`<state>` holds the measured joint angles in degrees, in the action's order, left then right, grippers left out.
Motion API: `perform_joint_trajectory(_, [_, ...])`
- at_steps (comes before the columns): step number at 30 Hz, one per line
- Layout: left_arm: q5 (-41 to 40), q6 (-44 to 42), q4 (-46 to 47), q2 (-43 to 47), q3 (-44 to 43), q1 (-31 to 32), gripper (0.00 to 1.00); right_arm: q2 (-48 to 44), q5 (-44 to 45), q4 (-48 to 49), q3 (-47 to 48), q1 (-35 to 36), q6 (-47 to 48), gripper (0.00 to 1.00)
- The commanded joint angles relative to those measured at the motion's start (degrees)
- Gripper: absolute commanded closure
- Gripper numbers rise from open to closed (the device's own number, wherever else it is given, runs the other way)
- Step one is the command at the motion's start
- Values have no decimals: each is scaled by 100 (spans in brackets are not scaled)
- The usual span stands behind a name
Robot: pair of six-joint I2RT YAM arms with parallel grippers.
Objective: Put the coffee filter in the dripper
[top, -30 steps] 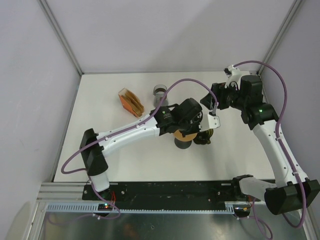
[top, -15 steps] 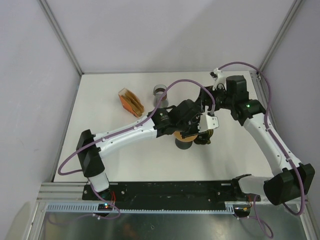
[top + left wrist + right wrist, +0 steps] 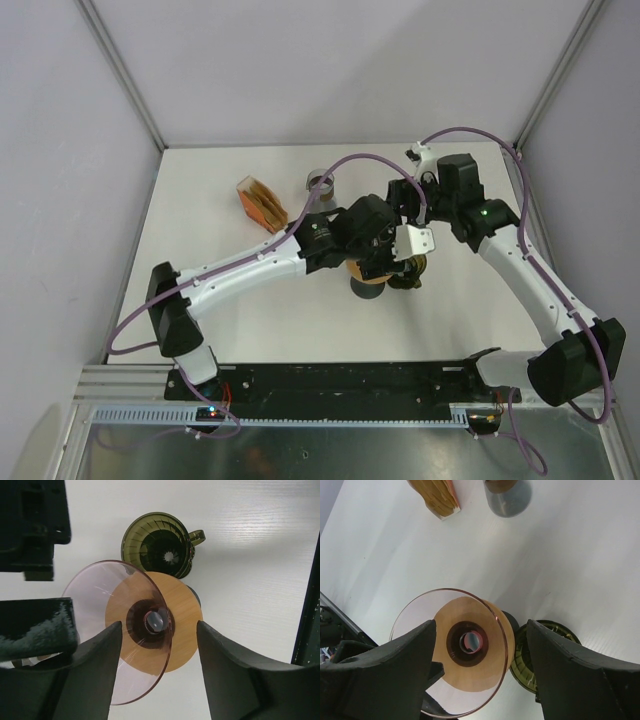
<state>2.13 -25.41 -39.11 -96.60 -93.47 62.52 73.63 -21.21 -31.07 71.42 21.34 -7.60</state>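
The left claw (image 3: 159, 630) and right claw (image 3: 481, 625) both stand apart above the pink glass dripper (image 3: 90, 595). The right wrist view, unlike the left, shows what may be the filter stack (image 3: 436, 494).

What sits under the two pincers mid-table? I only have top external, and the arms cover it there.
Observer: The left wrist view shows a clear pink glass dripper with a wooden collar. The left pincer hangs over it with its fingers open to either side.
Operator: Is anything inside it?
Observer: Nothing shows. The right wrist view looks straight through bare glass to the collar and the drain hole at the bottom.
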Motion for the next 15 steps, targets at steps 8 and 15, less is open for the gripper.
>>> perform_joint_trajectory(8, [237,397,-437,397,-932,23,29,-202,344,-82,30,-197,-56,24])
perform_joint_trajectory(15, [-259,1029,-504,596,-1128,-89,29,-164,414,-439,30,-185,-134,29])
